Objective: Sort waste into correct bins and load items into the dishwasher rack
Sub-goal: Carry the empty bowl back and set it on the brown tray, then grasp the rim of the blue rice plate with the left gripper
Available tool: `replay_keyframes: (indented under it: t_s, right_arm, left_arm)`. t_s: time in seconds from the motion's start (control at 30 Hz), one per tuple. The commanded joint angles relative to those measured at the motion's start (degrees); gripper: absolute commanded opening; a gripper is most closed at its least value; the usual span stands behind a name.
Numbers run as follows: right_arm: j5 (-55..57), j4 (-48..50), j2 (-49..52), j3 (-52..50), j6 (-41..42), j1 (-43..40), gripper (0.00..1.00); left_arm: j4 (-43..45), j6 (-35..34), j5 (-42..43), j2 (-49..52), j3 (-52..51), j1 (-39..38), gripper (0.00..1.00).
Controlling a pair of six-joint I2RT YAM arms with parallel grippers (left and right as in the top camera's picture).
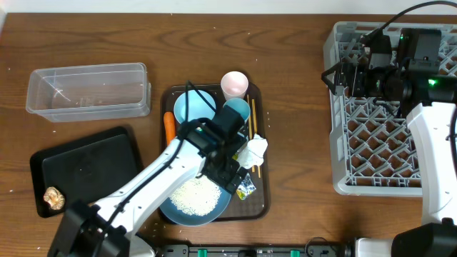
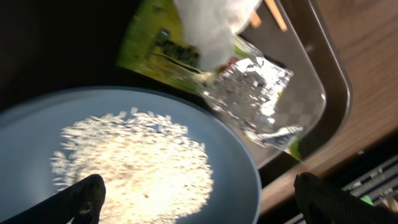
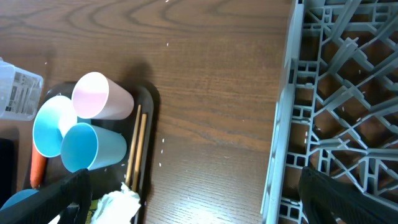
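Overhead view: left gripper (image 1: 232, 175) over the dark-brown serving tray (image 1: 260, 207), right gripper (image 1: 343, 75) above the large grey pegged dishwasher rack (image 1: 371, 143), far right
Jaws: both spread wide, holding nothing
Waste: small yellow-green printed wrapper (image 2: 155, 43) just beyond the left fingertips (image 2: 81, 196), partly under the crumpled white paper napkin (image 2: 211, 25), right of the large blue bowl-like plate (image 2: 233, 177) of loose white rice (image 2: 137, 162)
Why: open jaws look set for the wrapper; right arm waits clear
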Motion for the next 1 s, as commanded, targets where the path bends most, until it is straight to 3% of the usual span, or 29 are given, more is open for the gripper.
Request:
replay_keyframes:
  t_s: [0.0, 0.33, 0.47, 0.57, 0.7, 0.97]
  right_arm:
    - [-0.11, -0.2, 0.04, 1.05, -0.26, 0.42, 0.99]
    - [-0.11, -1.16, 0.04, 1.05, -0.26, 0.42, 0.99]
    - [-0.11, -1.31, 0.04, 1.05, -0.26, 0.42, 0.99]
    - [-0.11, -1.38, 0.04, 1.05, -0.26, 0.42, 0.99]
    - [-0.09, -1.42, 0.04, 1.05, -0.26, 0.42, 0.99]
    - [-0.09, -0.57, 0.04, 1.05, -0.26, 0.42, 0.99]
  left_arm:
    - [-0.28, -0.63, 2.16, 2.12, -1.22, -1.38, 0.98]
    - [-0.09, -0.59, 1.64, 10.75, -2.45, -4.0, 0.99]
    - [0.17, -0.61, -3.08, 14.6, -2.49, -4.0, 0.9]
    - [1.11, -0.61, -5.09, 16.74, -2.51, -4.0, 0.89]
    - [2.32, -0.61, -6.4, 17.33, -2.49, -4.0, 0.73]
    - [2.51, -0.66, -8.52, 17.29, -2.36, -3.93, 0.67]
